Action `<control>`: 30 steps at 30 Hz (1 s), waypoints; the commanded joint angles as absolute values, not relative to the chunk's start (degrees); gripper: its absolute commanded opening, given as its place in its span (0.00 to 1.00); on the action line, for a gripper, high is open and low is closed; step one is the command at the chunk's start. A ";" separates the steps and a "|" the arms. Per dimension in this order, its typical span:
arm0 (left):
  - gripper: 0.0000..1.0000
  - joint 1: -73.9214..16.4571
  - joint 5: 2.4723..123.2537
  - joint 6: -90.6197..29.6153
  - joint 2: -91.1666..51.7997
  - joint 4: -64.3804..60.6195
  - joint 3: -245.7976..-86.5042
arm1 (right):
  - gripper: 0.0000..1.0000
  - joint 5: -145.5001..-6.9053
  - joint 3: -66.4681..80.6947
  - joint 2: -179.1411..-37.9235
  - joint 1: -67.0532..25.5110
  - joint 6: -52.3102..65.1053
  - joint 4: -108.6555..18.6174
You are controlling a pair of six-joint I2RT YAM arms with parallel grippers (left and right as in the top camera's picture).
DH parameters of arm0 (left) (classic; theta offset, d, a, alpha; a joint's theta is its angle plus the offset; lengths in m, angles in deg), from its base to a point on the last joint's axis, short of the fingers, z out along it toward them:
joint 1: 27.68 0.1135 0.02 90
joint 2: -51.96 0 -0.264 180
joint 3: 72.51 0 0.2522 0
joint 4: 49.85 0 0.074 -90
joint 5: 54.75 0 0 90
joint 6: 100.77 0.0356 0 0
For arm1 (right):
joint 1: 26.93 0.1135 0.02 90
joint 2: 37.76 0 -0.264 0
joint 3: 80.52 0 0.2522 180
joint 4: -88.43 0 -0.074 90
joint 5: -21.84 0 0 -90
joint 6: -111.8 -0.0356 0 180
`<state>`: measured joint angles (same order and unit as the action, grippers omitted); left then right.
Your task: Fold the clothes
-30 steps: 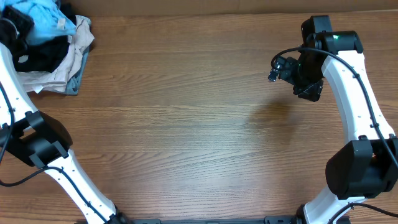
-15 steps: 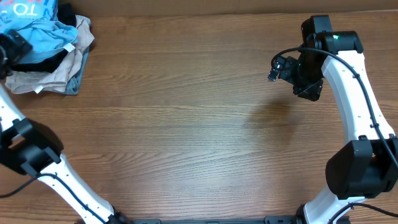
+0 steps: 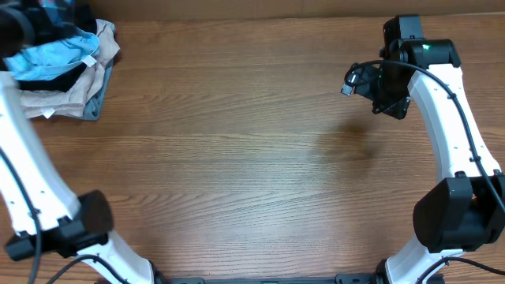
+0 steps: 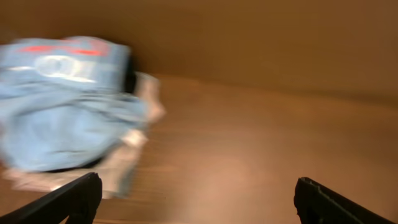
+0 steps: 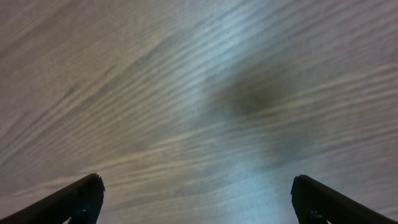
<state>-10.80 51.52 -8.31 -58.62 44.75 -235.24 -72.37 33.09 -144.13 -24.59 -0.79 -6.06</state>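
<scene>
The clothes (image 3: pixel 57 52), a crumpled light blue T-shirt with white and red-orange lettering, lie on top of a pile at the table's far left corner. In the left wrist view the shirt (image 4: pixel 59 102) is blurred, ahead and to the left of my left gripper (image 4: pixel 199 199), which stands open with nothing between its fingers. From overhead the left gripper (image 3: pixel 14 28) hangs over the corner, above the pile. My right gripper (image 5: pixel 196 199) is open above bare wood, and overhead it (image 3: pixel 390 102) hovers at the far right.
Under the blue shirt lie a black garment (image 3: pixel 71 72) and beige and grey garments (image 3: pixel 67 99). The wooden table (image 3: pixel 237 158) ends at a brown wall along its back edge (image 3: pixel 237 17). Both arm bases stand at the near edge.
My left gripper has opened and let go of the blue shirt, which now rests on the pile. The left arm rose and began swinging away from the far left corner. The right gripper shifted slightly.
</scene>
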 commanded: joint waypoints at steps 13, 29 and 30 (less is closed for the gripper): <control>1.00 -38.19 53.64 2.82 -60.54 60.71 -234.06 | 1.00 -70.38 33.57 -143.54 -24.43 -0.51 -7.94; 1.00 -50.29 40.39 -15.67 -60.54 60.71 -225.91 | 1.00 -70.38 33.57 -143.54 -24.43 -0.51 -7.94; 1.00 -50.21 40.26 -15.72 -60.54 60.71 -225.91 | 1.00 -70.38 33.57 -143.54 -24.43 -0.51 -7.96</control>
<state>-50.32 45.01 -13.53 -60.46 60.60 -226.15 -70.86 33.09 -144.13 -24.59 -0.66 -7.72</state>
